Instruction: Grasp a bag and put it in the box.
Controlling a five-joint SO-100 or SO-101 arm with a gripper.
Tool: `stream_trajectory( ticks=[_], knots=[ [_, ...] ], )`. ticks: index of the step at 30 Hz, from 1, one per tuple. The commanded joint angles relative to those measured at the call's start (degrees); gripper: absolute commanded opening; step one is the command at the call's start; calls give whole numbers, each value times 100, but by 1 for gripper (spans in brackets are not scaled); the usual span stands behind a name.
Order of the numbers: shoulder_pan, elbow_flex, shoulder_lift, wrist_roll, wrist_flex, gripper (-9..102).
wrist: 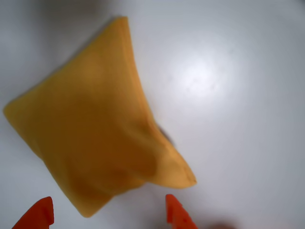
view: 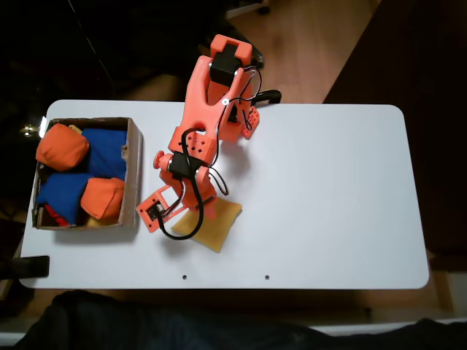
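fixed view, read from nine o'clock across: the box sat at the nine o'clock edge of the white worktop, its long side running twelve to six. inside it lay two orange beanbags, one in the eleven o'clock corner and one toward five o'clock, with blue beanbags between and under them. a small strip of mustard yellow showed at the box's six o'clock wall, too little to name.

just beside the box, toward its three o'clock side, the orange arm reached from the worktop's twelve o'clock edge down toward six, a black cable looping along it. the tool hung over the bag, which lay flat on the worktop outside the box, near the six o'clock edge, turned like a diamond; the arm covered its ten o'clock part.

wrist view: the bag filled the nine o'clock half, slightly blurred, resting on the worktop. the tool had its two orange fingertips spread wide apart at six o'clock, one on either side of the bag's six o'clock corner, clamping nothing. whether either tip touched the fabric i could not tell.
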Motion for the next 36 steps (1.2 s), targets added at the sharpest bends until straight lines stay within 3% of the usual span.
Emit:
stream_trajectory(
  ticks=[1, 18, 36],
  knots=[
    [26, -220, 26, -79, -88, 47],
    [193, -246, -325, -1239, -1169, 47],
    [439, -229, -650, -2391, -870, 76]
  ],
)
